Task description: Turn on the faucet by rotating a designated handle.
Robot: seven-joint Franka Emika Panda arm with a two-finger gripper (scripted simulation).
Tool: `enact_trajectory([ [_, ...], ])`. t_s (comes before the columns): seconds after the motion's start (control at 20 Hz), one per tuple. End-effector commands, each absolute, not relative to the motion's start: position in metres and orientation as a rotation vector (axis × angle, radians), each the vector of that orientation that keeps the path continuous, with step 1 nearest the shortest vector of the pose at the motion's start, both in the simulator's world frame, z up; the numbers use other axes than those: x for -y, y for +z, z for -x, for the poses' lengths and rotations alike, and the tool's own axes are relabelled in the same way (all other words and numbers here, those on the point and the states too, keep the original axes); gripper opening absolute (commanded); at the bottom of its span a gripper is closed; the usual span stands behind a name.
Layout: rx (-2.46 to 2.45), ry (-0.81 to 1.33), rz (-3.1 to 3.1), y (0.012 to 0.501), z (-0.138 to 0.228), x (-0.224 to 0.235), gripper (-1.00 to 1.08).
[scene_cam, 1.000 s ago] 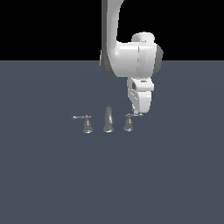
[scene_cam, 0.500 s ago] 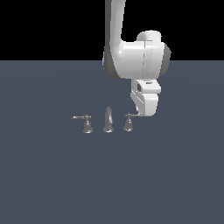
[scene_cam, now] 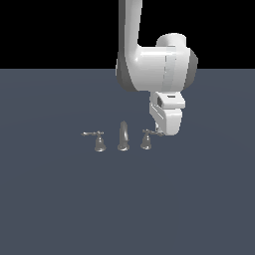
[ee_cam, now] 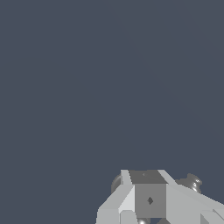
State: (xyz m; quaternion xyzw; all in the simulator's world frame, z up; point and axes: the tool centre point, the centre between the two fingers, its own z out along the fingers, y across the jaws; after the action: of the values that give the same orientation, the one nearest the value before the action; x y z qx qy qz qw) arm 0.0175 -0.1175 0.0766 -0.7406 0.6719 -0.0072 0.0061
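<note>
The faucet stands on the dark grey floor in the exterior view: a tall tapered spout (scene_cam: 123, 136) between two lever handles. The handle (scene_cam: 146, 140) is the one on the exterior view's right, its thin lever reaching right towards my hand. The twin handle (scene_cam: 99, 142) has its lever pointing left. My gripper (scene_cam: 163, 132) hangs just right of the handle, its tips at the lever's end; I cannot tell if they touch. In the wrist view the fingers (ee_cam: 148, 199) sit together with no gap, and bits of grey metal (ee_cam: 193, 182) show behind them.
The white arm (scene_cam: 154, 69) comes down from above, behind and to the right of the faucet. The dark grey floor (scene_cam: 60, 199) stretches flat all around.
The arm has swung towards the exterior view's right and the hand has sunk slightly, from over the handle to beside its lever tip. The faucet pieces look unmoved.
</note>
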Motion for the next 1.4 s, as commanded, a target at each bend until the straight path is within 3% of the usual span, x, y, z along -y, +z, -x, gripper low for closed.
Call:
enact_trajectory([
  [0.0,-2.113,-0.003,2.321,0.077,-0.002,0.118,-1.00],
  [0.4,-2.118,-0.012,2.314,0.076,0.012,0.119,-1.00],
  [1.0,-2.121,0.000,2.318,0.077,0.043,0.079,-1.00],
  [1.1,-2.164,-0.010,2.284,0.076,0.043,0.103,-1.00],
  [1.35,-2.141,-0.004,2.302,0.076,0.036,0.067,-1.00],
])
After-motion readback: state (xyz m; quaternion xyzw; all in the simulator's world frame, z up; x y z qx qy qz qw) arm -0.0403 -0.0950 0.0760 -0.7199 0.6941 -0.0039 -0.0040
